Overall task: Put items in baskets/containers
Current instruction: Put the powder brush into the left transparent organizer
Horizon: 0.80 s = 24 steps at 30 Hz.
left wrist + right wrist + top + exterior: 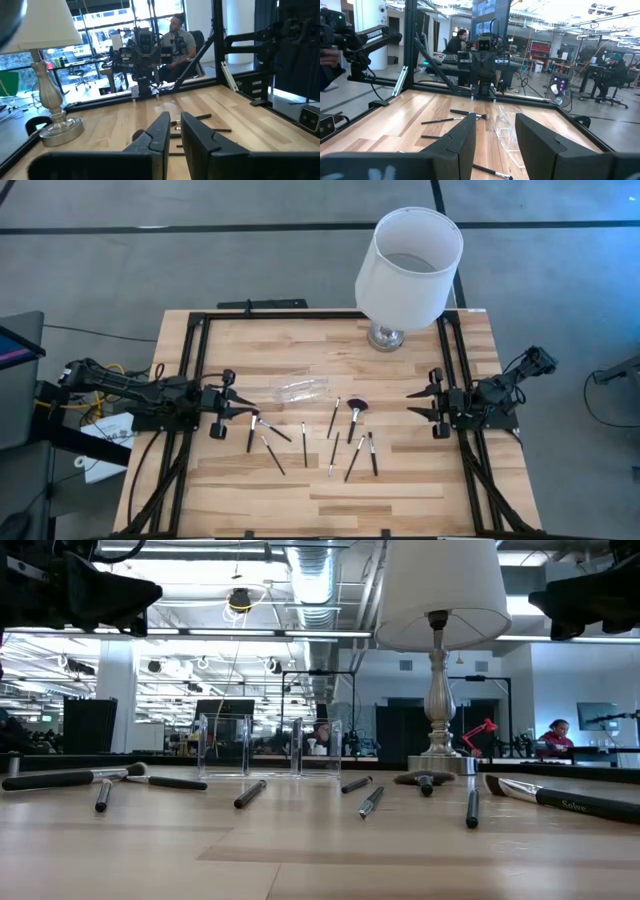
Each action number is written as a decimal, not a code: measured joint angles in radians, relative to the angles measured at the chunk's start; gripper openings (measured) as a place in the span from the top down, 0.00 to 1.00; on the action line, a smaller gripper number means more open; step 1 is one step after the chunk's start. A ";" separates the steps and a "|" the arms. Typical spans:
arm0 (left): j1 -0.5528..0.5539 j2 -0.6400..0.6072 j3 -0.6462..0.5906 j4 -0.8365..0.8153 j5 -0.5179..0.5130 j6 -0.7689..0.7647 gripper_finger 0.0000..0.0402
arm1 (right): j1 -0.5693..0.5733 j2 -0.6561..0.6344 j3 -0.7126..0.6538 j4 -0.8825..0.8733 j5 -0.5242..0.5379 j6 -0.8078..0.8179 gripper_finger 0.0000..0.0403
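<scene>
Brushes point(349, 421), roughly nine, lying scattered mid-surface; none in the clear holder point(300, 389), standing upright just behind them. Left pincer point(250, 409) hovering nearly closed, empty; right pincer point(411, 404) waiting parted, empty. Everything remaining.

Open-plan lab: monitors point(487, 12), desks point(445, 59).

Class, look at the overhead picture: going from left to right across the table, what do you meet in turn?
Left gripper → clear plastic holder standing upright → fluffy purple-headed brush → lamp → right gripper.
</scene>
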 joint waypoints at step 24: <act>0.000 0.013 0.000 0.021 -0.347 -0.177 0.65 | 0.000 0.000 0.000 0.000 0.000 0.000 0.68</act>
